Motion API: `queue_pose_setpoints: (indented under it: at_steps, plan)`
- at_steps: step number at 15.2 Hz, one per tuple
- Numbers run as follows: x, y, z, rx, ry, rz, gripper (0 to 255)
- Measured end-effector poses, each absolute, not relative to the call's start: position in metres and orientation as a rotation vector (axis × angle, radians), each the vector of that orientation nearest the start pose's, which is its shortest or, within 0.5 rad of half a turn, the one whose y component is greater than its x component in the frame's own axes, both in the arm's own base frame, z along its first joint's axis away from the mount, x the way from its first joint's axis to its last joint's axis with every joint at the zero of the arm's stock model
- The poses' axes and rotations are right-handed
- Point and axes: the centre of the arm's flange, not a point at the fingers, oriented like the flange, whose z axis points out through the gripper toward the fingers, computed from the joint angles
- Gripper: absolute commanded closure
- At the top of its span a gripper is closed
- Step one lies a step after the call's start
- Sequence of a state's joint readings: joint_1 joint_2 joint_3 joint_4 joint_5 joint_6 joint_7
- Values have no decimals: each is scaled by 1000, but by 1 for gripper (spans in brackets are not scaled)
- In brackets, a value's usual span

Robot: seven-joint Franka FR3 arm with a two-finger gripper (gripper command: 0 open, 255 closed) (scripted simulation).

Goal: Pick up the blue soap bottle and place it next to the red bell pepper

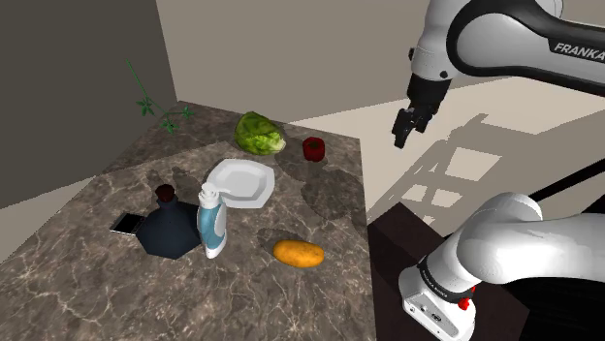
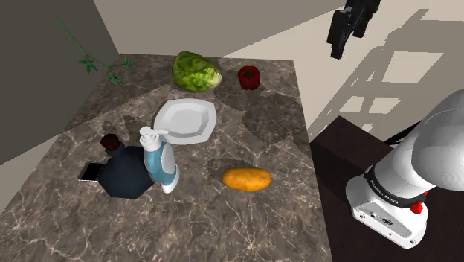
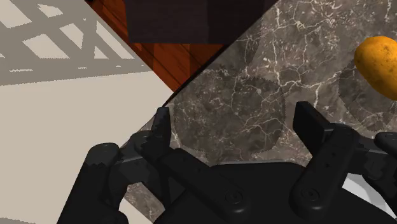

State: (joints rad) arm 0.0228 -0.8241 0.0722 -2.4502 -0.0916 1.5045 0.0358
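The soap bottle [image 1: 212, 225] [image 2: 159, 164], blue and white with a white pump, stands upright on the dark marble table [image 1: 242, 291] beside a dark flask. The red bell pepper [image 1: 313, 148] [image 2: 249, 77] sits near the table's far edge, next to a lettuce. My black gripper [image 1: 404, 127] [image 2: 344, 30] hangs high in the air beyond the table's edge on the shoulder view's right, far from the bottle. In the wrist view the gripper [image 3: 235, 124] is open, its fingers apart with nothing between them, over the table edge.
A dark flask [image 1: 168, 228] touches the bottle, with a small tablet [image 1: 126, 224] beside it. A white plate [image 1: 239, 182], a green lettuce [image 1: 259, 134], an orange-yellow potato [image 1: 298, 253] [image 3: 380, 63] and a plant sprig [image 1: 155, 102] share the table. The stand [image 1: 407, 242] adjoins it.
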Motion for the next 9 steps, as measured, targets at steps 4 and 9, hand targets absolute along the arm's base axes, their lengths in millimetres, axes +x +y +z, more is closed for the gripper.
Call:
queue_pose_setpoints:
  at_steps: [4,9]
  plan:
    - [295,45,545,-3278,-50,178,0]
    - [319,97,528,-3256,-41,151,0]
